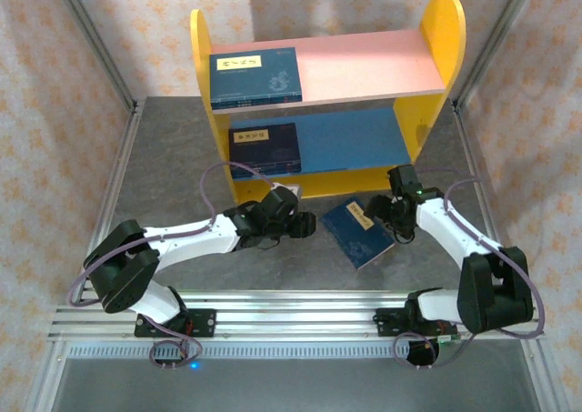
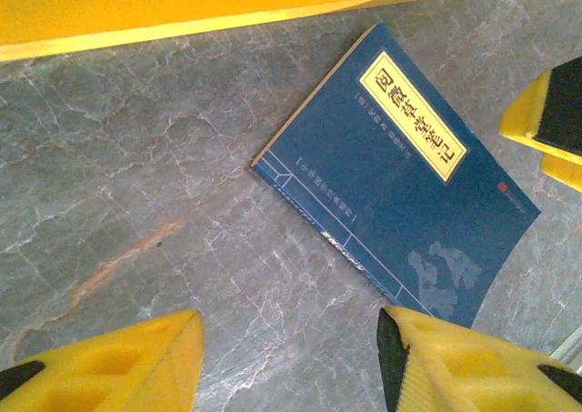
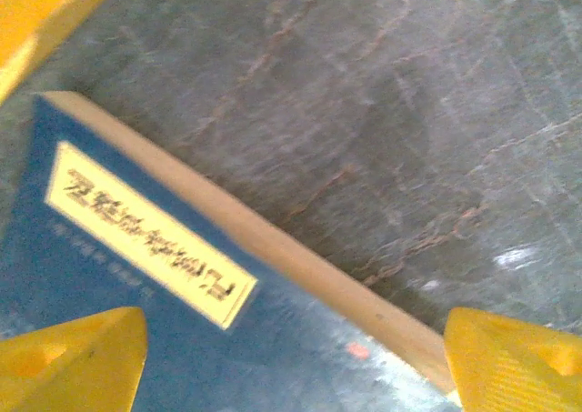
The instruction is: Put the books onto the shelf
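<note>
From above, you see the shelf (image 1: 446, 30) at 12 o'clock on the table (image 1: 173, 175). Its pink board (image 1: 364, 62) holds one book, the top book (image 1: 255, 74), lying flat at the left end. The blue board (image 1: 355, 139) holds the lower book (image 1: 264, 146), also at the left end. The third book (image 1: 359, 233) lies flat on the table, at 5 o'clock from the shelf. It sits between the left gripper (image 1: 300, 226) and the right gripper (image 1: 389, 214).

In your left wrist view, the left gripper (image 2: 289, 339) has its fingers apart and holds nothing. Bare table (image 2: 136, 157) is between them. The third book (image 2: 400, 175) lies at 1 o'clock, with one corner near the right-hand finger.

In your right wrist view, the right gripper (image 3: 296, 339) has its fingers wide apart. The third book (image 3: 118, 248) lies under them. One finger is over the blue cover at 7 o'clock. The other is by the tan page edge at 5 o'clock. You cannot tell if they touch it.
</note>
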Controlling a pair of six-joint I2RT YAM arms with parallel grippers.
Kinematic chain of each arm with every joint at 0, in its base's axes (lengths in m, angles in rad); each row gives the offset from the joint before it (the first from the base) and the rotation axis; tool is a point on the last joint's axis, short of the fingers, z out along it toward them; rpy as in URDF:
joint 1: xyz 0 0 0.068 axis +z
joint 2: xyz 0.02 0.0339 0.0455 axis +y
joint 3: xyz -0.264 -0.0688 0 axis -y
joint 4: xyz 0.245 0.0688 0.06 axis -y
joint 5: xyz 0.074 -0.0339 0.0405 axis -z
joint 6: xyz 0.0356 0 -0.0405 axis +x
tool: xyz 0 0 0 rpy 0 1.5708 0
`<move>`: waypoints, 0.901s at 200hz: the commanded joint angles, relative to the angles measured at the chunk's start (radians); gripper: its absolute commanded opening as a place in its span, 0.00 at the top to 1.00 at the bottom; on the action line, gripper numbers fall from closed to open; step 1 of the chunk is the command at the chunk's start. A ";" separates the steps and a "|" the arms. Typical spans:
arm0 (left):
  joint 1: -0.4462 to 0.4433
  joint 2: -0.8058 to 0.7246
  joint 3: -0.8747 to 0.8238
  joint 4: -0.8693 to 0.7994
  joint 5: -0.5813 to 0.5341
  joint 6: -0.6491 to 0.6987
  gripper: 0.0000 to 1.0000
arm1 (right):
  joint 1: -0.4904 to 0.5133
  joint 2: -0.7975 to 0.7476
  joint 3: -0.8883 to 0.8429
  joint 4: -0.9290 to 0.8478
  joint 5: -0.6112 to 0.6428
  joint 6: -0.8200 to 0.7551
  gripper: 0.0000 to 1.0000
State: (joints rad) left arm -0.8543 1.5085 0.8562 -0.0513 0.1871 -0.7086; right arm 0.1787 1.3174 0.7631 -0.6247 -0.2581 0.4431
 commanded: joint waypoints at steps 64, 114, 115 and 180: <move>-0.020 0.015 0.037 0.015 -0.012 -0.012 0.47 | -0.006 0.055 -0.071 0.083 -0.112 -0.036 0.23; -0.020 0.077 0.031 0.063 0.003 -0.021 0.47 | 0.114 -0.051 -0.217 0.151 -0.165 0.094 0.27; -0.021 0.079 0.032 0.063 0.005 -0.022 0.47 | 0.117 -0.052 -0.218 0.153 -0.165 0.097 0.27; -0.020 0.137 0.041 0.062 -0.002 -0.047 0.48 | 0.247 -0.157 -0.204 0.091 -0.121 0.163 0.30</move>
State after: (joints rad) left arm -0.8692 1.6325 0.8700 -0.0090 0.1982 -0.7338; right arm 0.4156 1.2037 0.5419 -0.4557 -0.3969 0.5816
